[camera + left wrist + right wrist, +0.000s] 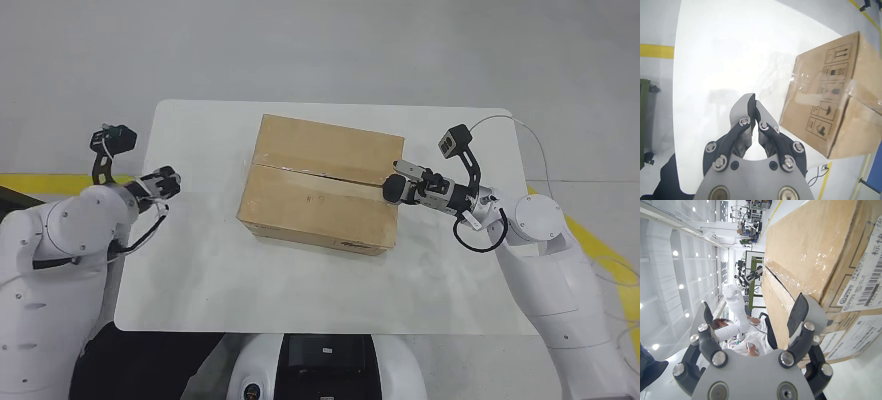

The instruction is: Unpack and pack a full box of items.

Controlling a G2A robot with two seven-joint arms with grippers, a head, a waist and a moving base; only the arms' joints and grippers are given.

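White tabletop (200, 290) on grey floor, with a yellow floor line (30, 183) beyond it, takes up the top view. A brown cardboard box (320, 205) stands mid-table, both top flaps down and meeting at a seam (320, 175) along its length. Bare table rings the box on every side, and none of its edges reaches the table rim. The right gripper (392, 187) sits at the box's right end, level with the seam. The left gripper (165, 182) is well apart from the box, off its left end.

From the left wrist view, that gripper's fingers (751, 106) are pressed together with nothing between them, over bare table. The box's end face carries a column of printed handling symbols (827, 94), and clear tape (800, 79) wraps over its edge.

From the right wrist view, the jaws stand wide apart. One pad (797, 315) lies at the box's top edge beside the seam; contact cannot be told. White shipping labels (861, 291) cover the box's end face.
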